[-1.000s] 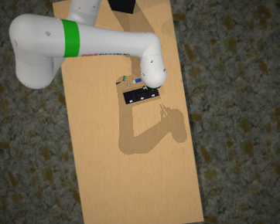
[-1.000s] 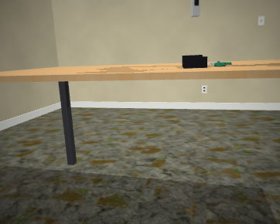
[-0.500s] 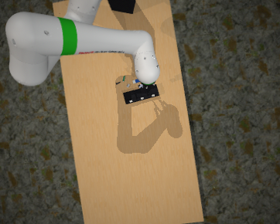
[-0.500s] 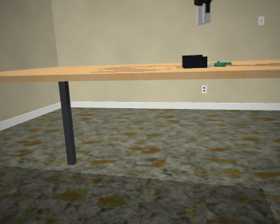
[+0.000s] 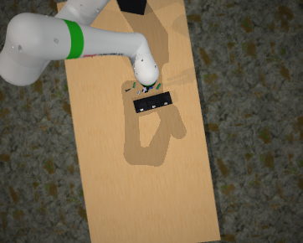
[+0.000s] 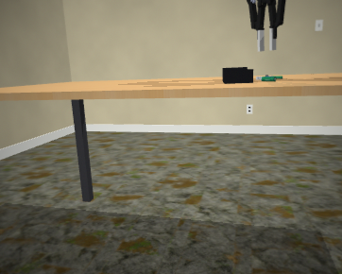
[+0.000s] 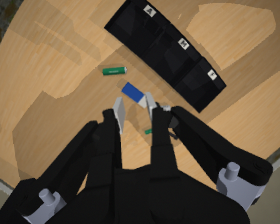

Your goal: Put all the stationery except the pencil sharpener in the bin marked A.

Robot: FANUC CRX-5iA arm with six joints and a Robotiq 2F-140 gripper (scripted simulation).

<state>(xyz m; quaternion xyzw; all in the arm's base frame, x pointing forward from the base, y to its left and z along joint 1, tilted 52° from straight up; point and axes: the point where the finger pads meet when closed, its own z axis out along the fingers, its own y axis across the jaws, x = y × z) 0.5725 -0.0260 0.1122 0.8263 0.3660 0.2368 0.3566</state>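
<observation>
A black row of three bins lies on the wooden table; each bin has a small white label that I cannot read. The row also shows in the overhead view and the side view. My gripper hangs high above the table, beside the bins, with its fingers a little apart and nothing between them. Below it on the table lie a blue flat piece, a green pen-like stick and a small green thing, partly hidden by a finger. What is inside the bins is hidden in the dark.
My arm's wrist covers part of the loose items in the overhead view; small pieces show beside it. A black block stands at the table's far end. A table edge runs just right of the bins.
</observation>
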